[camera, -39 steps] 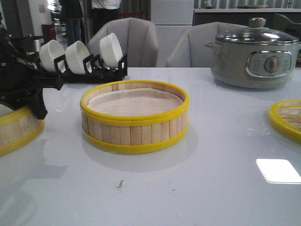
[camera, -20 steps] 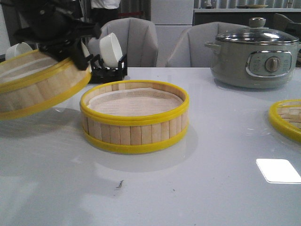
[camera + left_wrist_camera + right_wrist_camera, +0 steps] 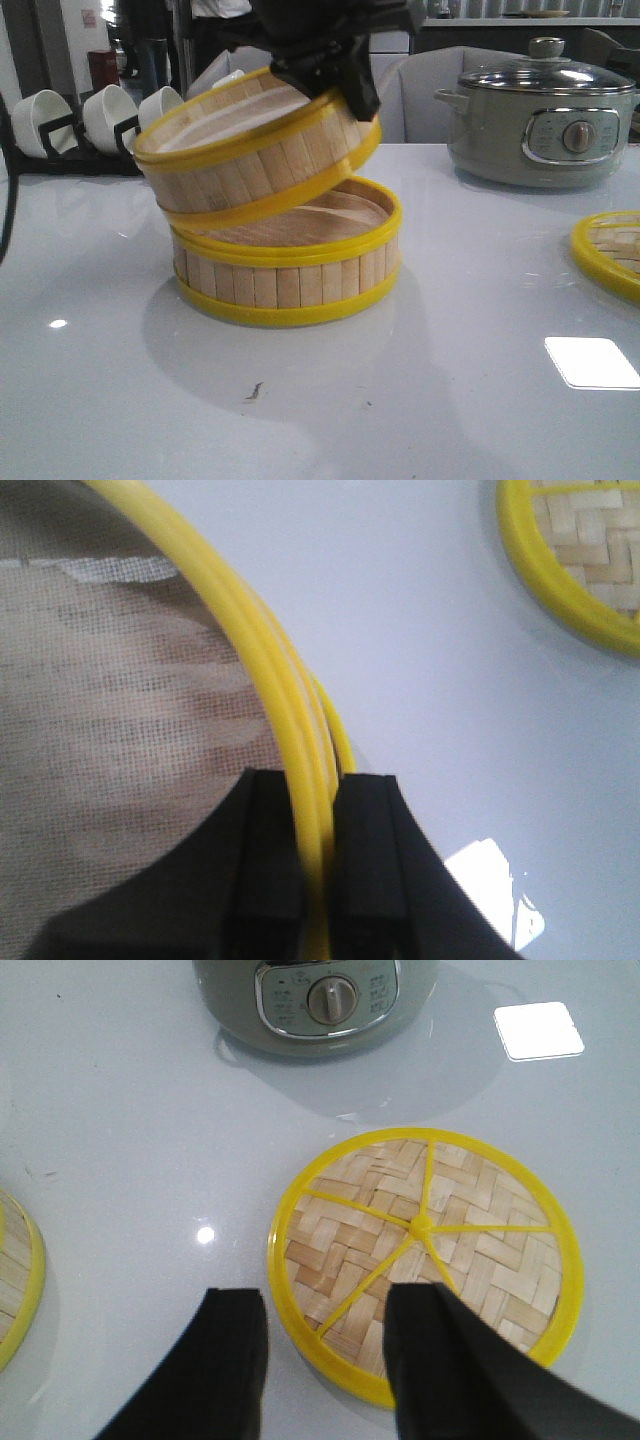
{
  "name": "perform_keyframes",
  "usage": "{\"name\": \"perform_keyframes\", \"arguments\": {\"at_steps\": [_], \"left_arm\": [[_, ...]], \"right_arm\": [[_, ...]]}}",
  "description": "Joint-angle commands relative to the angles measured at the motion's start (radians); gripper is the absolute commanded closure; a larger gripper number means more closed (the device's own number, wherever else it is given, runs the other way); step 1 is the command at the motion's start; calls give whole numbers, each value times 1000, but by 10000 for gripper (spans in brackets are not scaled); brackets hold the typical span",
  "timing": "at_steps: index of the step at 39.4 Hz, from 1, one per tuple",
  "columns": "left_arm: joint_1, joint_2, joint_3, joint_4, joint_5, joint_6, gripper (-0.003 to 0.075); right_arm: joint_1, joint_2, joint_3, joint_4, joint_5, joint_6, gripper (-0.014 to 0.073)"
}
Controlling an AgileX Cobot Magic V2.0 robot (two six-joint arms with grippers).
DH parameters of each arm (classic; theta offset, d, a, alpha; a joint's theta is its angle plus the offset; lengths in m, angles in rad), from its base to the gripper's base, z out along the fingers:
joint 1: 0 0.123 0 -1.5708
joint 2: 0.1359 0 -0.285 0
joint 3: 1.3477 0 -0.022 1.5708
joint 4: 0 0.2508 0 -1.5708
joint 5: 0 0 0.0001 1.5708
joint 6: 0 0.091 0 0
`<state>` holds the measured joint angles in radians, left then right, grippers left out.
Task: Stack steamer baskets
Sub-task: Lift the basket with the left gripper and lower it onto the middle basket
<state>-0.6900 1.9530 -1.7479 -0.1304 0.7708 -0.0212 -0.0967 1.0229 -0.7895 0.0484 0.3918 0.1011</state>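
One steamer basket (image 3: 287, 278) stands on the table's middle, with pale slats and yellow hoops. My left gripper (image 3: 345, 85) is shut on the rim of a second steamer basket (image 3: 250, 155) and holds it tilted right above the first, its low left edge near the lower basket's rim. In the left wrist view the fingers (image 3: 268, 840) pinch the yellow hoop (image 3: 290, 750), with the mesh liner (image 3: 120, 700) inside. My right gripper (image 3: 325, 1305) is open and empty, hovering over the near edge of a flat woven lid (image 3: 470, 1240).
The grey-green electric pot (image 3: 540, 120) with glass lid stands at the back right and also shows in the right wrist view (image 3: 320, 1000). The woven lid (image 3: 612, 250) lies at the right edge. White bowls in a black rack (image 3: 100, 120) stand at the back left.
My left gripper lifted the second basket from the table's left, carried it up and right, and now holds it tilted over the middle basket.
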Motion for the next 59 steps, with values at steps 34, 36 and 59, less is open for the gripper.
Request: {"name": "perform_keyframes", "arguments": {"at_steps": [34,36,59], "left_arm": [[-85,47,-65,-15,-120,4,634],[-85,47,-65,-15,-121,4,634],[-85,47,-67,-25,-140,4,626]], "right_arm": [[-5,-9,-39,-1,-76,-4,202],[-5,-9,-39,-1,-77,-4,202],[-5,-9,-39,-1,-77,-4,202]]}}
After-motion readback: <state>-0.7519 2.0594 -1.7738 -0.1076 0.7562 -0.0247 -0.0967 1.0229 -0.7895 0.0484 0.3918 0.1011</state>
